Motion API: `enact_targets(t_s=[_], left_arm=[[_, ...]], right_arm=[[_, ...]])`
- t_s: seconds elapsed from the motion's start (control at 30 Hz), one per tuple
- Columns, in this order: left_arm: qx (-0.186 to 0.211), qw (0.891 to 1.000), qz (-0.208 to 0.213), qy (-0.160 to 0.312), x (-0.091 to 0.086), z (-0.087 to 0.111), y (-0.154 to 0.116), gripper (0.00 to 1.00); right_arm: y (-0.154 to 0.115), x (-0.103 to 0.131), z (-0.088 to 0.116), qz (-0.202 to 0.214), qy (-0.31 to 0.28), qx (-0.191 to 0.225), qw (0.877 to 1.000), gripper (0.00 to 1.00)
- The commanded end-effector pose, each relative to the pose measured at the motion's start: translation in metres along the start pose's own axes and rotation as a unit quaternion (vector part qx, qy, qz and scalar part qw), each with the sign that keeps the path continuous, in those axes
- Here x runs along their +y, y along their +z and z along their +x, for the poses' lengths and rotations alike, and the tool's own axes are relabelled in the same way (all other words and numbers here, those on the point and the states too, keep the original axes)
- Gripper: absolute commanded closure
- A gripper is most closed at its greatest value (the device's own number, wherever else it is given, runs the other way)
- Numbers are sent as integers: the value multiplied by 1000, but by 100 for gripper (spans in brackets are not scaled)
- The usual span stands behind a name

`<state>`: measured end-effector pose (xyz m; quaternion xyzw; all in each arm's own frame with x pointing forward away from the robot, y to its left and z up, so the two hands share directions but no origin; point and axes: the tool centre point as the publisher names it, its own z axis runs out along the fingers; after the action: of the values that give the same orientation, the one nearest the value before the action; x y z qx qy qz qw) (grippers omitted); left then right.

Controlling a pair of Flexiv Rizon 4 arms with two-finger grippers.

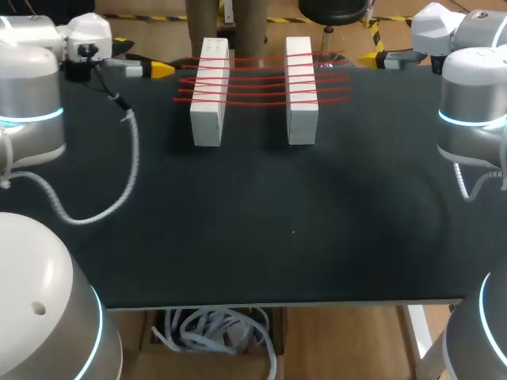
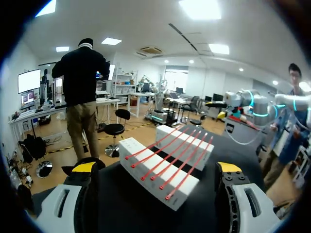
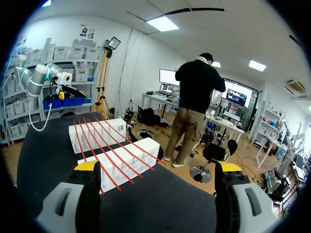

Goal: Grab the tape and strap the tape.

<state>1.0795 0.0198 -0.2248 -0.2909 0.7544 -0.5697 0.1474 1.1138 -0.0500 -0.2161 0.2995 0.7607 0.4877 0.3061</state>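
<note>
Here, six red strips of tape (image 1: 261, 79) lie stretched side by side across two white blocks. The left block (image 1: 209, 103) and the right block (image 1: 302, 99) stand parallel and apart at the far middle of the black table (image 1: 253, 245). The strips bridge the gap between the blocks, and their ends overhang the outer sides.

My left gripper (image 1: 162, 70) is at the table's far left edge, near the left ends of the strips and not touching them. In its wrist view the fingers (image 2: 90, 194) stand wide apart with nothing held, and the blocks and tape lie ahead of them.

My right gripper (image 1: 370, 58) is at the far right edge, near the right ends of the strips. Its fingers are likewise spread and empty, with the blocks ahead.

A white coiled cable (image 1: 119, 190) hangs from my left arm over the table's left part.
</note>
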Motion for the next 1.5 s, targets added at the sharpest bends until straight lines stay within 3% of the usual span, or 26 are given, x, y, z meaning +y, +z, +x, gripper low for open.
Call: enact_targets(t_s=[0.03,0.2,0.77,0.93,1.07,1.47,1.5], left_arm=[[94,995,-8,21,4,-3,-17,0],[162,984,-15,69,7,7,-26,0],[162,984,-15,69,7,7,-26,0],[206,969,11,134,8,6,-19,0],[223,962,9,157,13,9,-16,0],[259,951,12,166,43,15,-4,0],[261,951,11,167,45,15,-3,15]], right_arm=[[0,0,0,0,0,0,1000,0],[0,0,0,0,0,0,1000,0],[0,0,0,0,0,0,1000,0],[0,0,0,0,0,0,1000,0],[0,0,0,0,0,0,1000,0],[0,0,0,0,0,0,1000,0],[0,0,0,0,0,0,1000,0]])
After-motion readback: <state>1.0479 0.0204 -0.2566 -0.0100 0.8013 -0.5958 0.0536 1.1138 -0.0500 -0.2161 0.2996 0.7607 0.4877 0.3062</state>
